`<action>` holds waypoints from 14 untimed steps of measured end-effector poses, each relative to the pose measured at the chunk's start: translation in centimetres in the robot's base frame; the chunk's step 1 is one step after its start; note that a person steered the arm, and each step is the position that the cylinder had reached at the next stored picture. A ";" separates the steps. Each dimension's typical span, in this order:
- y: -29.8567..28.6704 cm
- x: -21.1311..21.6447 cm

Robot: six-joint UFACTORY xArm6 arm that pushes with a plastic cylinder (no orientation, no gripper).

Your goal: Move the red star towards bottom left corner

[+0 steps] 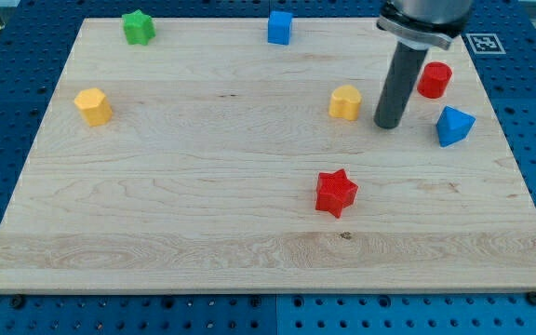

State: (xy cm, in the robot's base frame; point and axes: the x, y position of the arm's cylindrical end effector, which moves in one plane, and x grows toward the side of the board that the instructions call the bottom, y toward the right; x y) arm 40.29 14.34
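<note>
The red star (336, 193) lies on the wooden board (184, 205), right of its middle and towards the view's bottom. My tip (388, 125) rests on the board above and to the right of the star, a clear gap away from it. The tip stands between a yellow block (345, 101) on its left and a blue triangular block (453, 126) on its right.
A red cylinder-like block (434, 80) sits just right of the rod. A blue cube (279, 27) and a green star (139, 27) lie along the view's top edge. A second yellow block (92, 106) lies at the view's left.
</note>
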 end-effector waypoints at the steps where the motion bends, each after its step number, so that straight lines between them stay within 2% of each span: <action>1: -0.1 -1.6; 2: -1.5 -2.3; 3: -5.5 -2.4; 5: -6.0 -2.0; 6: -6.0 0.0; 8: -5.9 9.6; 11: -2.5 12.3; 12: -2.3 14.5; 14: -10.7 14.4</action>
State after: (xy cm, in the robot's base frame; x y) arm 54.69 3.63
